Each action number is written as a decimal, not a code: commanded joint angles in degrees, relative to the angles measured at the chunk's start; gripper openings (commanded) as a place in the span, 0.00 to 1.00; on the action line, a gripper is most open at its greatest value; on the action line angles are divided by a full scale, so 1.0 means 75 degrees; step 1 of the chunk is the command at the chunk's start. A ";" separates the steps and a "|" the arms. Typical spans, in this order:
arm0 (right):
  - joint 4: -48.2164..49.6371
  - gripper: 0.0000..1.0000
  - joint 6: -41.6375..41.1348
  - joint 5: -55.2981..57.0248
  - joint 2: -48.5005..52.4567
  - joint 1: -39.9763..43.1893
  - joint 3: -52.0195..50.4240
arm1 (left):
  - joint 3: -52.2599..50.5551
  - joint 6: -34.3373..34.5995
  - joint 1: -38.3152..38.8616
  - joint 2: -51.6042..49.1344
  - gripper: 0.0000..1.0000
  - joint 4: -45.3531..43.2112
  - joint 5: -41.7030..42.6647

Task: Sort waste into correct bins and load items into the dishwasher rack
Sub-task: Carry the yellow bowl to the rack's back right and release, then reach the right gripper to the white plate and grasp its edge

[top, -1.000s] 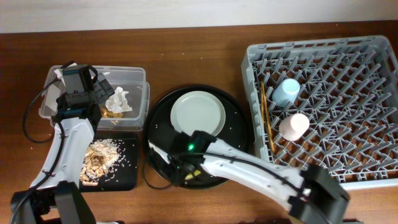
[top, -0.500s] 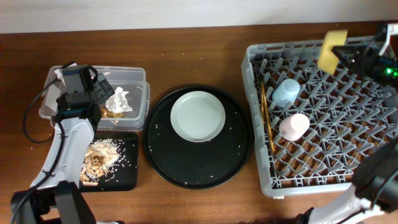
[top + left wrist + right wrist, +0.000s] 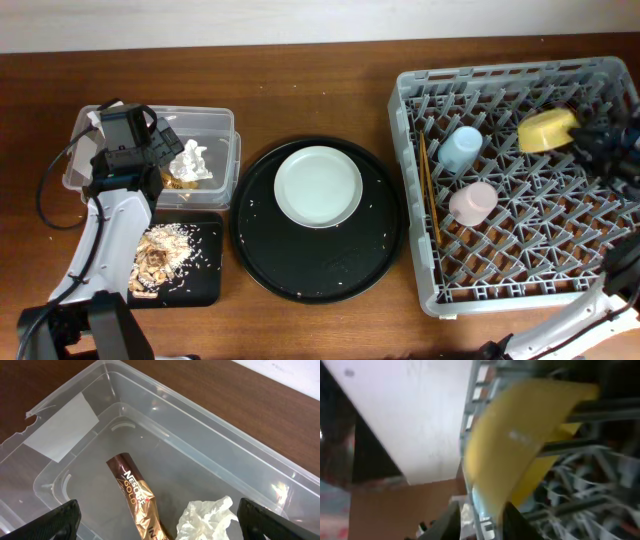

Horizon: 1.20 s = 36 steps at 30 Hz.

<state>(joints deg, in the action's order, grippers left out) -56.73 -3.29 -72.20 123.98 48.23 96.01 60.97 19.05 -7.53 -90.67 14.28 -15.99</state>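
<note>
The rack (image 3: 500, 72) is one, on the right of the table (image 3: 320, 100), and it takes the dishes because its pegs keep them standing. One round black tray (image 3: 320, 275) lies in the middle and carries the one plate (image 3: 318, 187), which is not loaded yet. There is one clear tub (image 3: 215, 125) at the far left for dry rubbish, and one small black tray (image 3: 205, 275) just in front of it for food. My left tool (image 3: 160, 520) hangs over the tub with its fingers (image 3: 60, 520) wide apart and nothing between them. I think it waits there because the rubbish is already inside. The one yellow bowl (image 3: 547, 130) is tilted over the far right part of the rack. My right tool (image 3: 482, 520) is opening at its rim, as far as the blurred wrist view lets me judge, and I want it on edge so it can slide between the pegs. The cups are two: one blue cup (image 3: 461, 148) and one pink cup (image 3: 472, 202), both lying in the rack near its left wall. The chopsticks (image 3: 430, 195) lie along that wall; they should be two, but they are so close together that I cannot separate them. In the tub I count one tissue (image 3: 205, 517) and one wrapper (image 3: 140, 495), touching each other. The food scraps (image 3: 160, 255) make one loose heap on the small black tray.
</note>
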 commanded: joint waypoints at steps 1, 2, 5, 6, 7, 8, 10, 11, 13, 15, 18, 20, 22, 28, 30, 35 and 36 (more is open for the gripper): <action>-0.0478 0.46 -0.0201 0.0323 -0.0052 0.0539 0.0003 | 0.0055 -0.0035 -0.0020 -0.0032 0.99 -0.0015 0.0026; -0.0600 0.61 -0.0201 0.0326 -0.0119 0.0705 0.0003 | 0.0055 -0.0035 -0.0020 -0.0032 0.99 -0.0015 0.0026; -0.0603 0.98 -0.0192 0.0833 -0.0743 0.0813 0.0087 | 0.0055 -0.0035 -0.0020 -0.0032 0.99 -0.0015 0.0023; -0.0495 0.98 0.0152 0.0927 -0.1361 0.0557 0.0184 | 0.0055 -0.0035 -0.0020 -0.0032 0.99 -0.0015 0.0023; -0.0251 0.98 0.0699 0.1244 -0.2055 0.0038 0.0303 | 0.0055 -0.0035 -0.0020 -0.0032 0.99 -0.0015 0.0026; -0.0035 0.98 0.0866 0.2168 -0.2436 -0.0385 0.0373 | 0.0055 -0.0035 -0.0020 -0.0032 0.99 -0.0015 0.0026; 0.0694 0.98 0.1078 0.4479 -0.3042 -0.1644 0.0388 | 0.0055 -0.0035 -0.0020 -0.0032 1.00 -0.0015 0.0023; 0.1186 0.98 0.1588 0.5310 -0.3080 -0.2428 0.0388 | 0.0055 -0.0035 -0.0020 -0.0032 0.99 -0.0015 0.0026; 0.1821 0.98 0.1667 0.8055 -0.2748 -0.3663 0.0385 | 0.0055 -0.0035 -0.0020 -0.0032 0.99 -0.0015 0.0026; 0.2057 0.98 0.1504 0.8833 -0.2139 -0.4103 0.0385 | 0.0055 -0.0035 -0.0020 -0.0032 0.99 -0.0015 0.0026; 0.1550 0.98 0.1105 0.9264 -0.1393 -0.3911 0.0382 | 0.0055 -0.0035 -0.0020 -0.0032 0.99 -0.0015 0.0026; 0.0959 0.98 0.0973 0.9264 -0.1282 -0.3698 0.0364 | 0.0055 -0.0035 -0.0020 -0.0032 0.99 -0.0015 0.0023; 0.0117 0.98 0.0589 0.9232 -0.1492 -0.3407 0.0493 | 0.0055 -0.0038 -0.0020 -0.0032 0.99 -0.0015 0.0023; -0.1585 0.98 0.1180 0.5595 -0.3995 -0.3998 0.0574 | 0.0055 -0.0035 -0.0020 -0.0032 0.99 -0.0015 0.0026; -0.2401 0.98 0.1303 0.5694 -0.4529 -0.5243 0.0574 | 0.0055 -0.0035 -0.0020 -0.0032 0.99 -0.0015 0.0026; -0.2544 0.95 0.0458 0.5820 -0.3911 -0.8600 0.0571 | 0.0055 -0.0038 -0.0020 -0.0032 0.99 -0.0015 0.0023; -0.2428 0.67 0.0425 0.6196 -0.3678 -0.8938 0.0571 | 0.0055 -0.0035 -0.0020 -0.0032 1.00 -0.0015 0.0026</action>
<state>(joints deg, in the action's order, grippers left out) -75.81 1.85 -28.73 93.41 -14.85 99.94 60.97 19.05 -7.53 -90.67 14.26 -15.99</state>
